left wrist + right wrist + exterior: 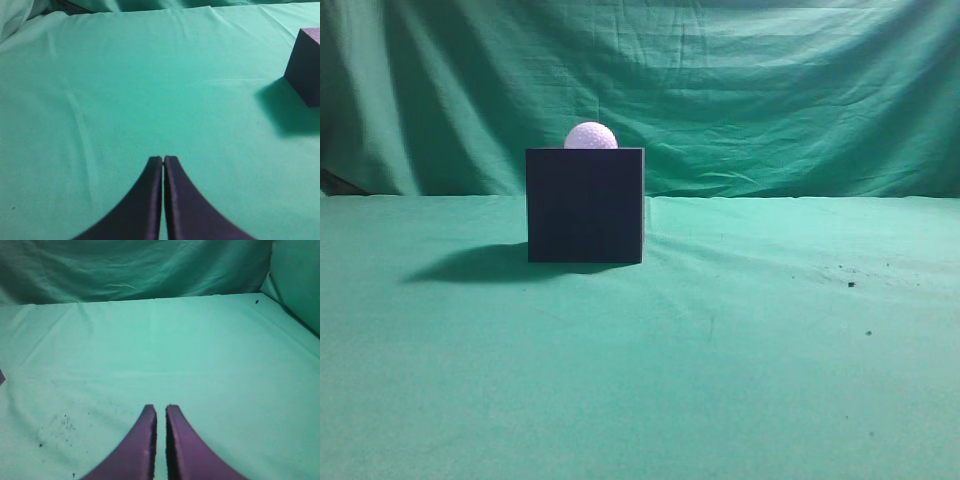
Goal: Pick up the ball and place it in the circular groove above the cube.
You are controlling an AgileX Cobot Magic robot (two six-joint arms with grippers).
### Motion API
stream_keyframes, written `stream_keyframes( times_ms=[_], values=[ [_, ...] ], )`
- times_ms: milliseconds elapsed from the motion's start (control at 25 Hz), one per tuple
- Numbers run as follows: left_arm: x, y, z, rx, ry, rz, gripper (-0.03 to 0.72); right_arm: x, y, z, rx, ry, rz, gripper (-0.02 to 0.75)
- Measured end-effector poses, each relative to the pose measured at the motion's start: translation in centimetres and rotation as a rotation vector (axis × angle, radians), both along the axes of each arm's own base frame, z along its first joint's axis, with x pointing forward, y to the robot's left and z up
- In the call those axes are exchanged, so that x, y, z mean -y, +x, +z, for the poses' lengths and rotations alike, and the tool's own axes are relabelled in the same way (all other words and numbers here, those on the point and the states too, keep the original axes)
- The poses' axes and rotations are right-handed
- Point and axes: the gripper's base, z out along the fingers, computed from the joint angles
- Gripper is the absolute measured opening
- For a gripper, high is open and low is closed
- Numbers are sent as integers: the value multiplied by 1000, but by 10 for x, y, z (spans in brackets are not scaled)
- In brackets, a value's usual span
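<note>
Nearest the wrist cameras, both claws are hanging low over the green desk [740,380] with nothing in them: the left claw [163,159] is showing its fingertips pressed together, and the right claw [160,407] is showing only a thin slit between its tips, so neither is gripping the ball. Neither arm is appearing in the exterior view, which suggests both are clear of the work. Further off, the cube [585,205] is standing flat on the desk cloth, its corner showing at the right edge of the left wrist view. On top of it, the ball [591,136] is sitting with its lower part sunk below the top edge, probably cradled in the groove so it is not rolling off; the placement looks finished. Behind, a green backdrop [770,90] is hanging in folds.
</note>
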Motion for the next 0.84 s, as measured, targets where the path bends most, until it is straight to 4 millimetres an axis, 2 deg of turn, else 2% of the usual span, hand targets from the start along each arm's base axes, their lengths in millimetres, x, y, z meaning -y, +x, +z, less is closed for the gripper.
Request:
stream_keyframes(
  times_ms=[160, 400, 840],
  values=[
    [0, 0, 0, 0, 0, 0, 0, 0, -3, -2, 14, 6, -1, 48],
    [0, 0, 0, 0, 0, 0, 0, 0, -6, -12, -91, -1, 5, 48],
    [0, 0, 0, 0, 0, 0, 0, 0, -6, -14, -113, -2, 7, 48]
  ],
)
